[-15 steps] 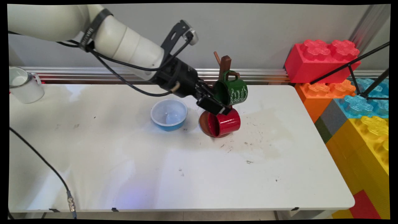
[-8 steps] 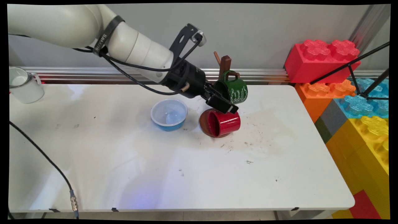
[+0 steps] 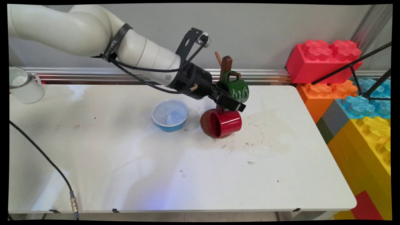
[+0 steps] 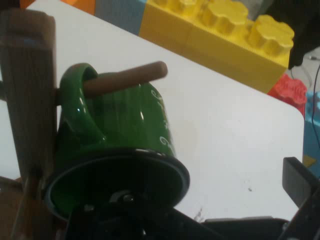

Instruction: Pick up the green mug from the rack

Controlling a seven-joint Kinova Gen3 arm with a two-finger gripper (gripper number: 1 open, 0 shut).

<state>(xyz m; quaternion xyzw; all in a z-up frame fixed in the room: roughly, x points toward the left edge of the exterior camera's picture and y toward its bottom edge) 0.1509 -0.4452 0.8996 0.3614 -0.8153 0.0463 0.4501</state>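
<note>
Gripper (image 3: 230, 103) spread wide, pinching nothing; one finger (image 4: 298, 183) seen well clear to the side in hand view. Parked at the mouth of the green mug (image 3: 235, 90), approx. level w/ its rim. Mug hangs by its handle on a peg (image 4: 127, 80) of the wooden mug tree (image 3: 225, 64). Red mug (image 3: 223, 123) hangs just below, blue bowl (image 3: 170, 115) near on worktop (image 3: 156, 165). Judgement: handle hooked, so pulling sideways would prob. tip the tree; safer to travel along the peg's slope & stay clear of red mug.

Green mug (image 3: 236, 90) with white script, hanging by its handle on wooden peg (image 4: 125, 79), mouth toward end effector (image 3: 232, 104)
</note>
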